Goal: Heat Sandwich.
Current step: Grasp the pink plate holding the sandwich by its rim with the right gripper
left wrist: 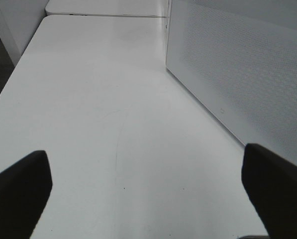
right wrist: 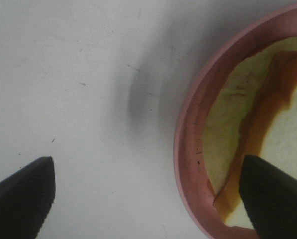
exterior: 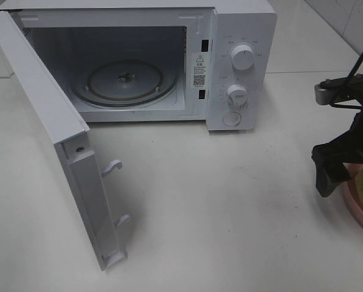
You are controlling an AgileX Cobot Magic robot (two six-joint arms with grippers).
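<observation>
The microwave (exterior: pixel 242 36) stands at the far side of the white table (exterior: pixel 230 213), with its door (exterior: pixel 41 109) swung wide toward the near left. Inside, the glass turntable (exterior: pixel 125 82) lies bare. On the control panel at the right, an upper knob (exterior: pixel 242 57) sits above a lower knob (exterior: pixel 236 93), with a round button (exterior: pixel 231 118) under them.

The sandwich (right wrist: pixel 287 134) lies on a pink plate (right wrist: pixel 188 144) at the table's right edge, to the near right of the microwave and well apart from it. Pale bread and an orange-brown band along its edge are visible (the high camera cuts off most of the plate).

The right gripper (right wrist: pixel 146 167) hangs over the plate's left rim with its jaws released and spread wide, grasping nothing. One finger (right wrist: pixel 24 194) is over the bare table outside the rim. The other finger (right wrist: pixel 272 194) is over the sandwich inside it. Whether either tip touches what lies beneath it cannot be told.

The left gripper (left wrist: pixel 146 152) appears only in its own wrist view. Its jaws are also released and wide apart, with only bare table between them. Just beside it is a white panel (left wrist: pixel 238 74) with a fine dotted pattern, though it is unclear which face of the microwave this is.
</observation>
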